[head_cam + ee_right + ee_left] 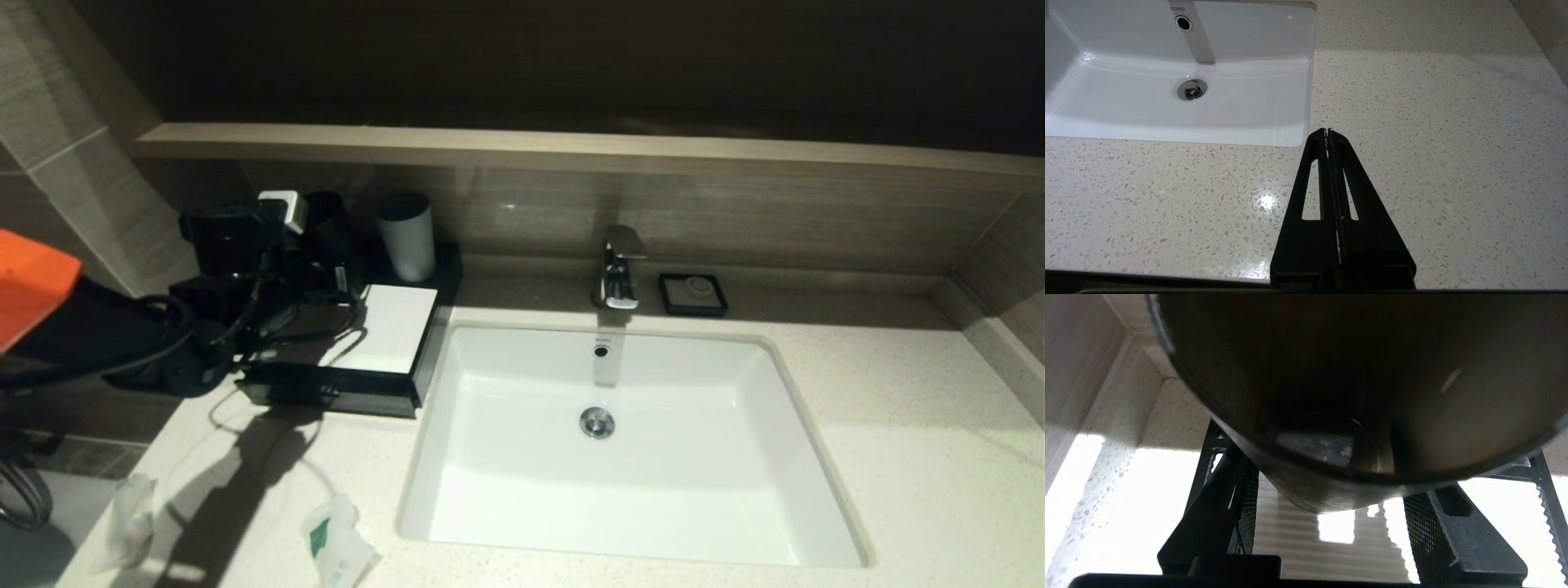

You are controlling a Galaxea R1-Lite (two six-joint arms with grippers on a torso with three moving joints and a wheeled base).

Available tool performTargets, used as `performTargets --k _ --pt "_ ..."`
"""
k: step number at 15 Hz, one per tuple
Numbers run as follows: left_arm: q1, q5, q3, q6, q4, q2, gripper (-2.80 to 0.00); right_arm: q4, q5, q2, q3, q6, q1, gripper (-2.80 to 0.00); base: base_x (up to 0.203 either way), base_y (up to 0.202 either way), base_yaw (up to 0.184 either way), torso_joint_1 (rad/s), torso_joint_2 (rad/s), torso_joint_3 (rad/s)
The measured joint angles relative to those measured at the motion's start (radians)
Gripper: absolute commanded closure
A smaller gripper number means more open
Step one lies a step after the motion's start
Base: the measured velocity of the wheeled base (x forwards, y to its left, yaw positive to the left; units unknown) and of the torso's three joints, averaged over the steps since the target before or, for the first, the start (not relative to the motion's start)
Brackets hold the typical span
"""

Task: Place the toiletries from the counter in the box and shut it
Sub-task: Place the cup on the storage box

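Black box (343, 384) with white lid panel sits directly below the left gripper (314, 245); two toiletry sachets (335, 551) lie well apart from it, toward the counter (857, 392) front edge. Left gripper's fingers (1457, 535) stand wide, straddling a dark cup (1331, 396), apparently not yet clamped. To proceed well: clear the cup without tipping it, then reach back for the sachets. Right gripper (1327, 132), fingers pressed together, idles over bare counter beside the sink (1167, 81).

**Your robot's body, as it looked**

You had a black left arm (122, 327) with an orange cover and looped black cables. Your left gripper (1331, 539) had black mesh-textured fingers; your right gripper (1327, 132) had slim black slotted fingers
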Motion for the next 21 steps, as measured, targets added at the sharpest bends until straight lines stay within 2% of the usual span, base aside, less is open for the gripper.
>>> performTargets --k 21 --pt "0.003 0.000 -0.115 0.006 0.022 0.059 0.00 0.000 0.000 0.000 0.000 0.000 0.000 0.00 0.000 0.000 0.000 0.000 0.00 0.000"
